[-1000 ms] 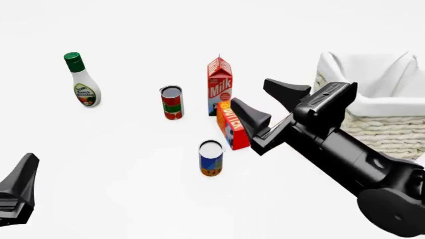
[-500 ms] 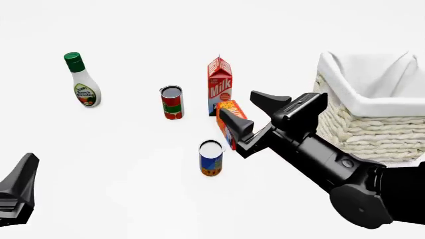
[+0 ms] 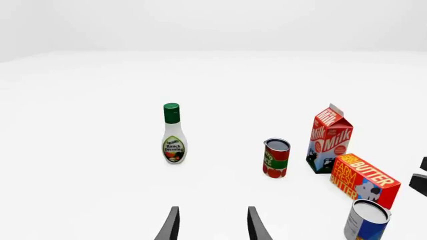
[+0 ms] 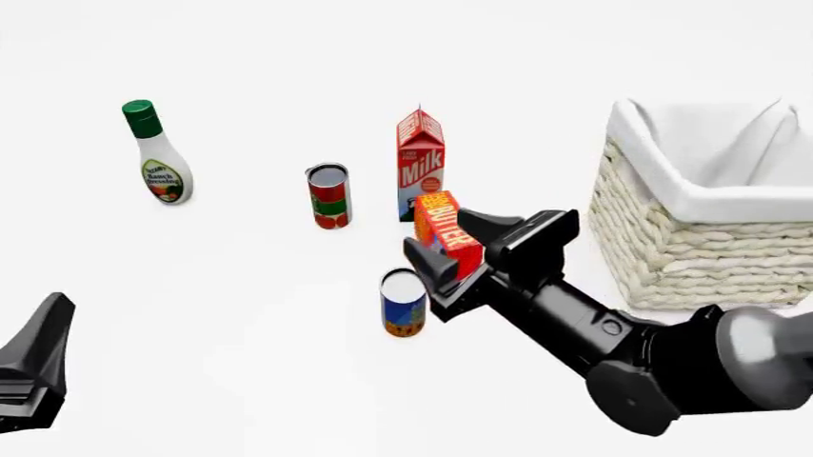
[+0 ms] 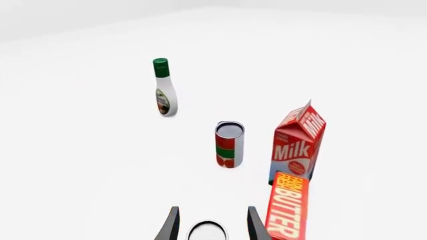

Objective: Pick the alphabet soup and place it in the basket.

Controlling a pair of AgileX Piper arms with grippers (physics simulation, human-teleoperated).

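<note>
Nearest the arms' side, the left gripper (image 4: 32, 367) sits low at the table's left edge, well apart from every object; its wrist view shows two dark fingertips (image 3: 172, 225) spread with bare table between them. Next comes the right gripper (image 4: 460, 249), reaching in from the right with its fingers parted and nothing pinched. The alphabet soup (image 4: 404, 302) stands upright just below and to the left of those fingers, long axis vertical, silver-white top facing up, blue label above an orange-yellow band. From the right wrist, the rim of its top (image 5: 207, 231) shows right between the two fingertips (image 5: 171, 225), so the can lies directly ahead of the open jaws, though whether either finger touches it cannot be told

Counted: two cans, one butter box, one milk carton, one dressing bottle, one basket. Behind the soup, the butter box (image 4: 445, 231) lies flat, partly hidden by the right gripper. Farther on stand the red-and-green can (image 4: 327, 195) and the milk carton (image 4: 421, 164), close together, both upright. Far left is the ranch dressing bottle (image 4: 158, 156) with its green cap. At the right, the basket (image 4: 661, 238) with its white liner sits well apart from the soup
</note>
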